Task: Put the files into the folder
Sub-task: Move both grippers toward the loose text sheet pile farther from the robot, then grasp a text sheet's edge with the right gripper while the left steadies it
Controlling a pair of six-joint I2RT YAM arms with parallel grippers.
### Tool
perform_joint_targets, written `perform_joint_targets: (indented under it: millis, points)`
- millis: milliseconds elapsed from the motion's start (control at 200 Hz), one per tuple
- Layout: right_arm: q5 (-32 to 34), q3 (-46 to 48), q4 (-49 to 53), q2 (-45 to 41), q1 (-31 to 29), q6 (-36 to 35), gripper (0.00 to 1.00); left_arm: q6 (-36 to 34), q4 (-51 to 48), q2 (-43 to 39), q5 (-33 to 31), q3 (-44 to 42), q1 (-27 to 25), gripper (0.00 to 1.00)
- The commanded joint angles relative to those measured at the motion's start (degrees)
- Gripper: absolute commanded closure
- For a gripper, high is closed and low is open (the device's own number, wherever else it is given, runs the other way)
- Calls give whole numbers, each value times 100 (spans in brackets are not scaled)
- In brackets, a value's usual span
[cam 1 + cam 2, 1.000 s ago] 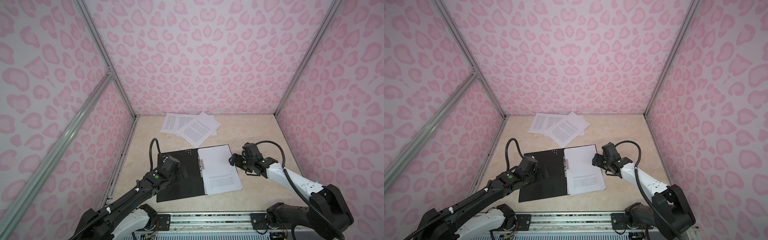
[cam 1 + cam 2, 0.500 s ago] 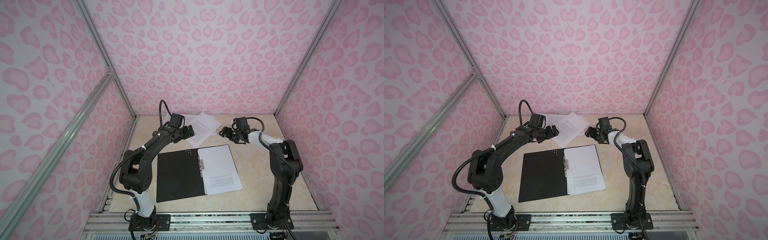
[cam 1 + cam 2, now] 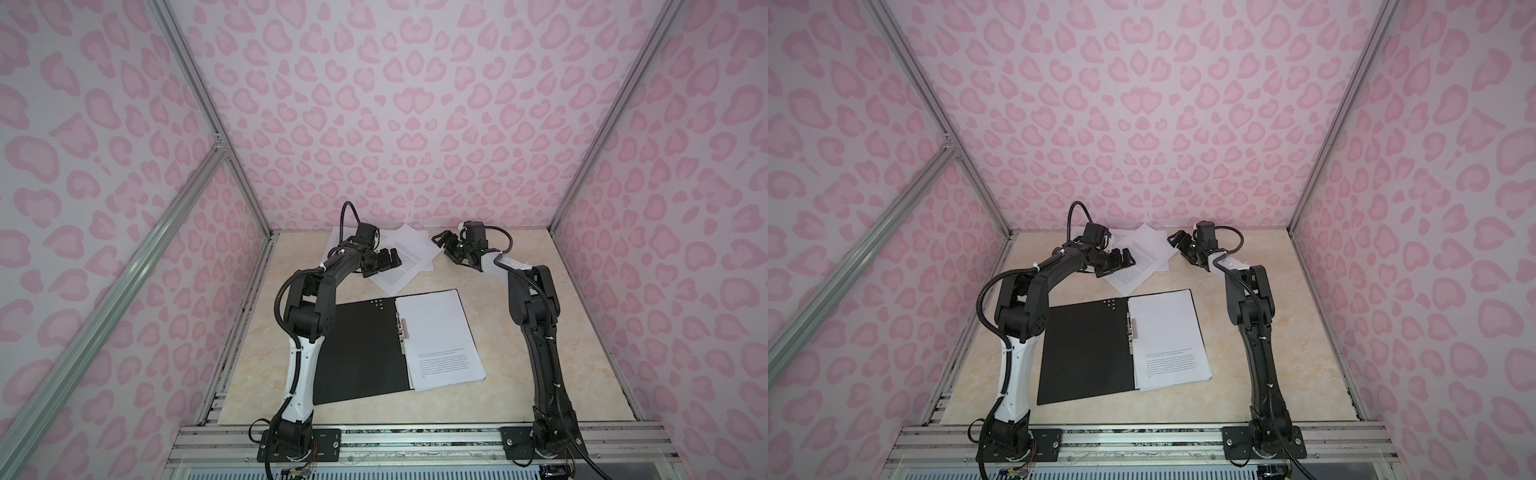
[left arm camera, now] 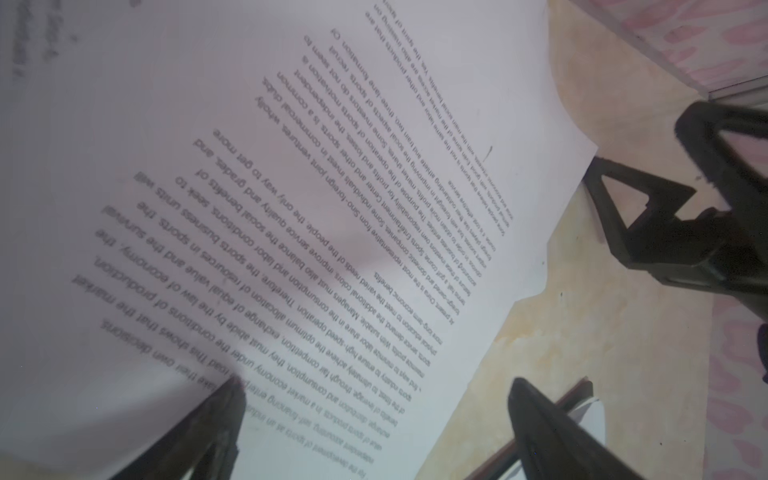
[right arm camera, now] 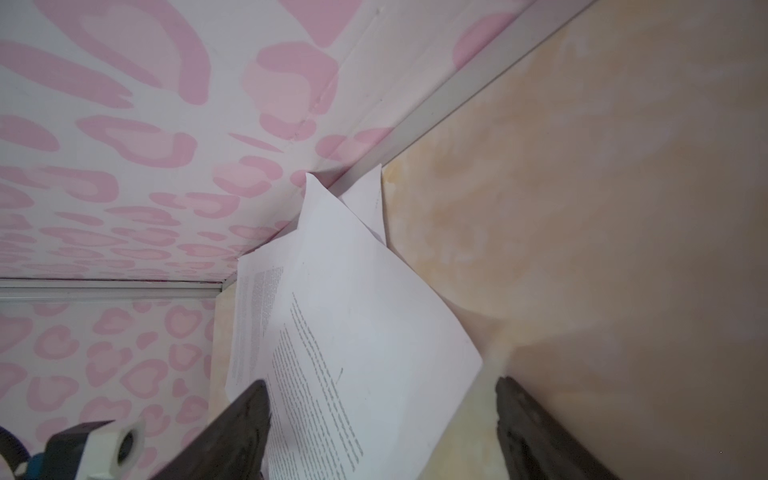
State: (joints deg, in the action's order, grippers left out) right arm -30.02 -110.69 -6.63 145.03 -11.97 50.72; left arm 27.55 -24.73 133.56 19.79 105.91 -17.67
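Files (image 3: pixel 409 257): a loose, fanned pile of printed white sheets at the far edge of the worktop (image 3: pixel 498 374), one corner riding up the back wall (image 5: pixel 166 124). One sheet (image 3: pixel 436 332) already lies on the right half of the folder (image 3: pixel 357 345), which is open flat and black side up nearer the robot, well apart from the pile, with its clip (image 3: pixel 402 328) along the spine. Judged handling: paper is very light, limp and slick sheet on sheet, so a pinch may drag a neighbour along or take two at once. It creases easily and will droop when lifted from one end. Best hold looks like a free corner or edge of the top sheet, which curls slightly off the worktop on the right side of the pile. A flat middle offers nothing to pinch. Left end effector (image 3: pixel 384 262) is over the pile's left part, jaws spread fully wide and holding nothing. In the left wrist view its fingertips (image 4: pixel 232 395) straddle the printed text, and one tip seems to rest on the paper, though blur leaves contact uncertain. Right end effector (image 5: pixel 380 395) sits just beside the pile's right corner with its jaws also wide apart. That corner lies between them in the right wrist view, not clamped. A single sheet would need support from both sides to reach the folder uncreased.
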Motion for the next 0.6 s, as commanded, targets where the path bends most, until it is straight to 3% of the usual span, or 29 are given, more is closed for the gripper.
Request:
perform_joint_targets:
  millis: [0, 115, 370, 595]
  points:
    - [-21, -343, 219, 320, -81, 356, 14, 6, -32, 22, 52, -266, -39, 0]
    - [-97, -343, 54, 400, -203, 526, 15, 275, 120, -11, 102, -606, -84, 1]
    - [-96, 627, -610, -194, -327, 660, 17, 987, 206, -48, -130, -805, -158, 1]
    - [-214, 683, -924, -222, -503, 851, 24, 1528, 642, -245, 11, -1165, -207, 2]
